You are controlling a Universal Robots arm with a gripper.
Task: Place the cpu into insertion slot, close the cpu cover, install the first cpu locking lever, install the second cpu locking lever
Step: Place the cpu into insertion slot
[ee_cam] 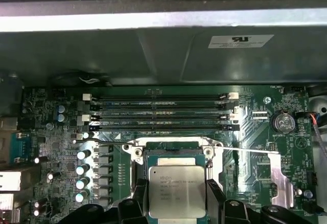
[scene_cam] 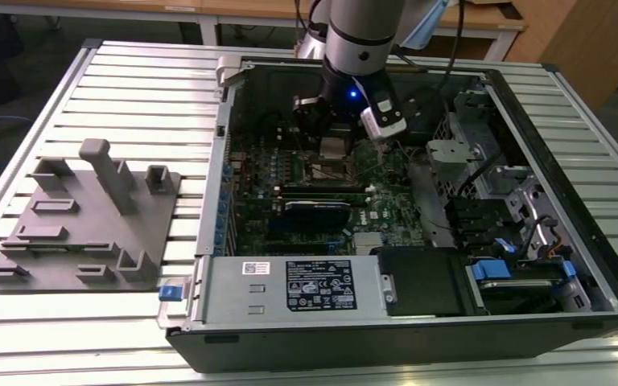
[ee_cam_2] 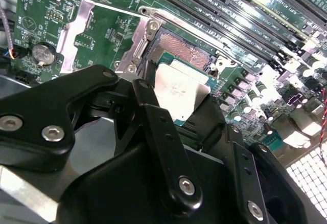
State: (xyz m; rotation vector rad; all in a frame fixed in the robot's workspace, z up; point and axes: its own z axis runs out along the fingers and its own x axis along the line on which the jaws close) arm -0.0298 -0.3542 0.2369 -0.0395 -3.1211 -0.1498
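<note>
So that the chip can go down flat, the hand [ee_cam_2: 180, 95] pinches the cpu [ee_cam_2: 179, 86] by two opposite edges, with its metal top facing up. Just below and ahead of the hand lies the slot [ee_cam_2: 185, 50], its gold contact field bare. I cannot tell whether the cpu touches it. Off to one side of the hand, the cover [ee_cam_2: 69, 37] appears to lie swung open, leaving the slot free to receive the chip.

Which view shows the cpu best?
The first wrist view: the cpu faces the camera, metal top nearly whole. The second wrist view shows it slanted, partly behind the gripper. The exterior view shows a small pale patch.
</note>
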